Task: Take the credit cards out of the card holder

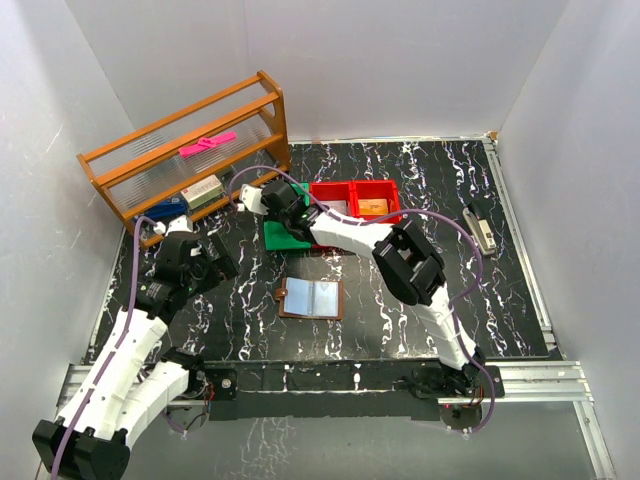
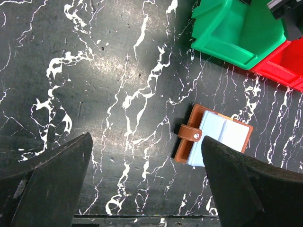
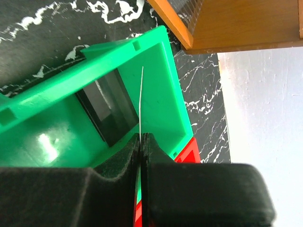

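The right gripper point(image 3: 141, 140) clamps a card point(image 3: 141, 101) edge-on above the green bin point(image 3: 163, 106), frame centre; release seems next; the left gripper point(image 2: 147, 153) hangs spread beside the wallet point(image 2: 215, 137).

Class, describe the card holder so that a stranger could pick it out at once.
Start at the black marbled table, then look near its middle, in front of the green bin and red bins. The card holder lies open and flat there: brown rim, pale blue inside, a snap tab on one side.
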Action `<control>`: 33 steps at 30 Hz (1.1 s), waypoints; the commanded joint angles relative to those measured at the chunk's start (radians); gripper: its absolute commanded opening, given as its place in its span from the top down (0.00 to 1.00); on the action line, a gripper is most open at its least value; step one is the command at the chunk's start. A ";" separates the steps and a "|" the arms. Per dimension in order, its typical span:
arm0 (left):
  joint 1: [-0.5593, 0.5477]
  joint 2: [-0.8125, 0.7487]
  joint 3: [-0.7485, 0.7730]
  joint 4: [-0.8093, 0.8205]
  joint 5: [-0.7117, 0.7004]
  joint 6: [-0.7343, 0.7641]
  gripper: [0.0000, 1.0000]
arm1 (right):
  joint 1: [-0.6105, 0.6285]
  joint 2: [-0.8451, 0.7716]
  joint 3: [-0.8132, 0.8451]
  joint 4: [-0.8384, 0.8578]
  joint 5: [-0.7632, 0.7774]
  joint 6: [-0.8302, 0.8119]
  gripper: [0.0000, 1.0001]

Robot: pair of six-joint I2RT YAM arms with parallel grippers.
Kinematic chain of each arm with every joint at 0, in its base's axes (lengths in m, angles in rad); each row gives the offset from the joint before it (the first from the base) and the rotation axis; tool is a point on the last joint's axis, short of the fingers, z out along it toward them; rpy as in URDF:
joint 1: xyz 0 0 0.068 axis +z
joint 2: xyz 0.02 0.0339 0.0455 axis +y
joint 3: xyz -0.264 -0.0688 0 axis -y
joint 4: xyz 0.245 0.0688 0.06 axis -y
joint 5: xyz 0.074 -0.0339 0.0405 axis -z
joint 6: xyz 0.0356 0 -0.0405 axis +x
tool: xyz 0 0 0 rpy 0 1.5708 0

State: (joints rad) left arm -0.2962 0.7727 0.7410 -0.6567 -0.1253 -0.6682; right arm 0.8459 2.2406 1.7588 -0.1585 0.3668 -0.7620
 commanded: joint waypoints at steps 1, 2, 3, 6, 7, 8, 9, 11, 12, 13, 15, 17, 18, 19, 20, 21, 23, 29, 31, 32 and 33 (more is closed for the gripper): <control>0.005 -0.017 0.028 -0.033 -0.028 0.036 0.01 | -0.016 0.006 0.038 0.019 -0.035 -0.051 1.00; 0.006 -0.020 0.026 -0.030 -0.025 0.036 0.01 | -0.016 0.005 0.033 0.020 -0.052 -0.062 1.00; 0.005 -0.021 0.024 -0.026 -0.020 0.037 0.01 | -0.017 0.005 0.029 0.027 -0.059 -0.070 1.00; 0.006 -0.021 0.025 -0.026 -0.020 0.038 0.01 | -0.017 0.025 0.052 0.024 -0.052 -0.086 1.00; 0.006 -0.021 0.027 -0.029 -0.022 0.039 0.01 | -0.019 0.033 0.061 0.021 -0.052 -0.090 1.00; 0.006 -0.024 0.027 -0.030 -0.024 0.039 0.01 | -0.019 0.042 0.070 0.018 -0.050 -0.095 1.00; 0.006 -0.027 0.027 -0.030 -0.026 0.038 0.01 | -0.020 0.050 0.078 0.016 -0.045 -0.100 1.00; 0.006 -0.037 0.023 -0.029 -0.030 0.036 0.01 | -0.021 0.062 0.090 0.014 -0.041 -0.104 0.99; 0.006 -0.042 0.022 -0.028 -0.032 0.036 0.01 | -0.021 0.067 0.092 0.016 -0.039 -0.105 0.98; 0.006 -0.047 0.020 -0.028 -0.034 0.035 0.01 | -0.021 0.073 0.094 0.018 -0.035 -0.104 0.98; 0.006 -0.054 0.020 -0.027 -0.037 0.035 0.01 | -0.021 0.081 0.096 0.023 -0.028 -0.103 0.97; 0.006 -0.059 0.020 -0.027 -0.038 0.036 0.01 | -0.021 0.088 0.094 0.026 -0.025 -0.103 0.95; 0.006 -0.059 0.019 -0.025 -0.039 0.035 0.01 | -0.021 0.091 0.094 0.028 -0.022 -0.102 0.94; 0.005 -0.059 0.019 -0.024 -0.038 0.035 0.01 | -0.021 0.093 0.095 0.028 -0.020 -0.099 0.94; 0.006 -0.059 0.019 -0.023 -0.037 0.036 0.01 | -0.021 0.096 0.094 0.029 -0.020 -0.094 0.93; 0.006 -0.059 0.019 -0.023 -0.035 0.037 0.01 | -0.021 0.095 0.094 0.031 -0.020 -0.089 0.91; 0.005 -0.058 0.016 -0.017 -0.030 0.040 0.01 | -0.022 0.098 0.094 0.030 -0.019 -0.084 0.80; 0.006 -0.055 0.015 -0.013 -0.020 0.044 0.01 | -0.028 0.098 0.087 0.017 -0.019 -0.077 0.70; 0.006 -0.053 0.012 -0.010 -0.015 0.046 0.01 | -0.031 0.097 0.080 0.018 -0.016 -0.079 0.61; 0.005 -0.051 0.013 -0.008 -0.014 0.047 0.01 | -0.032 0.095 0.079 0.015 -0.018 -0.078 0.60; 0.006 -0.050 0.013 -0.007 -0.012 0.048 0.01 | -0.034 0.093 0.076 0.015 -0.019 -0.079 0.59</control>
State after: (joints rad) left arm -0.2962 0.7242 0.7425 -0.6624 -0.1486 -0.6384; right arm 0.8223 2.3337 1.8046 -0.1684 0.3386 -0.8433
